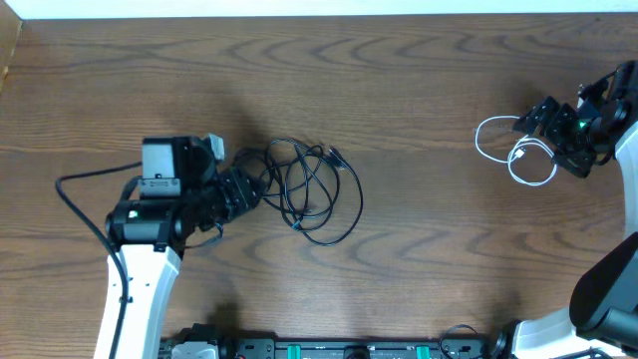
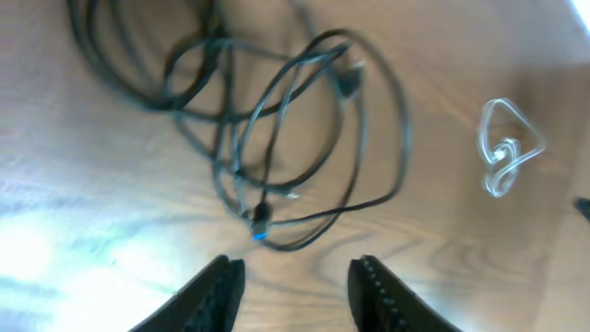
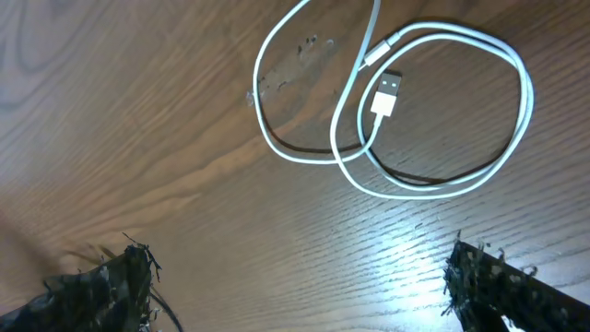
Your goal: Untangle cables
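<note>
Black cables (image 1: 299, 187) tangled; white cable (image 3: 385, 95) coiled well apart.

Ahead of the left claw (image 2: 297, 267) the black cables (image 2: 261, 214) are blurring, so their plug ends are too soft to read, and their far loops are running off the top edge. The fingers of this claw and of the right claw (image 3: 300, 254) are being cut by the bottom edge of their wrist views. From overhead, I cannot tell if the left claw's tips are touching the cables.
</note>
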Controlling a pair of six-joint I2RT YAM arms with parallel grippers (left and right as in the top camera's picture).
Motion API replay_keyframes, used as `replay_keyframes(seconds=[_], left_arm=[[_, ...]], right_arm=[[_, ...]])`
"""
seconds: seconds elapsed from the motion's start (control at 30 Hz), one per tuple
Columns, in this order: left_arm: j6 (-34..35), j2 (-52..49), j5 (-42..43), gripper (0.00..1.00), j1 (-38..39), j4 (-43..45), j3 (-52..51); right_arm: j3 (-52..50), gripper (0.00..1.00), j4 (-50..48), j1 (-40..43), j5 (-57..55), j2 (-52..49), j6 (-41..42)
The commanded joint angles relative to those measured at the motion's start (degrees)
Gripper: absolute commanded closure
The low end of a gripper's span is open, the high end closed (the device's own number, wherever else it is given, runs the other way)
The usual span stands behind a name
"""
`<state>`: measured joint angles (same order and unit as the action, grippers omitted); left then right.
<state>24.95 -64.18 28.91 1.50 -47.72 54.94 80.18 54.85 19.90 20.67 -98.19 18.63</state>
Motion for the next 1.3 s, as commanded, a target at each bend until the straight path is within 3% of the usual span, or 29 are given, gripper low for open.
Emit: replay_keyframes(seconds=[0.0, 0.23, 0.53, 0.73, 1.0, 1.1, 1.27], left_arm=[[0.2, -1.9, -7.7, 0.5, 3.3, -1.0, 0.5], [6.1, -9.0, -15.1, 0.46, 13.7, 1.6, 1.2], [8.6, -25.3, -27.1, 0.45, 26.8, -2.6, 15.4], [12.2, -30.4, -28.1, 0.45, 32.3, -0.6, 15.8], [12.2, -36.3, -28.7, 0.47, 35.2, -2.1, 13.7], [12.3, -37.4, -31.9, 0.58, 34.7, -4.7, 13.6], [12.9, -37.3, -37.6, 0.58, 33.2, -6.8, 13.6]], right_arm=[[0.5, 0.01, 0.1, -0.1, 0.5, -0.2, -0.7], [0.5, 0.01, 0.0, -0.1, 0.5, -0.2, -0.7], [0.5, 0.01, 0.1, -0.1, 0.5, -0.2, -0.7], [0.5, 0.01, 0.1, -0.1, 0.5, -0.2, -0.7], [0.5, 0.01, 0.0, -0.1, 0.5, -0.2, -0.7], [0.5, 0.01, 0.1, -0.1, 0.5, -0.2, -0.7], [0.5, 0.01, 0.0, -0.1, 0.5, -0.2, -0.7]])
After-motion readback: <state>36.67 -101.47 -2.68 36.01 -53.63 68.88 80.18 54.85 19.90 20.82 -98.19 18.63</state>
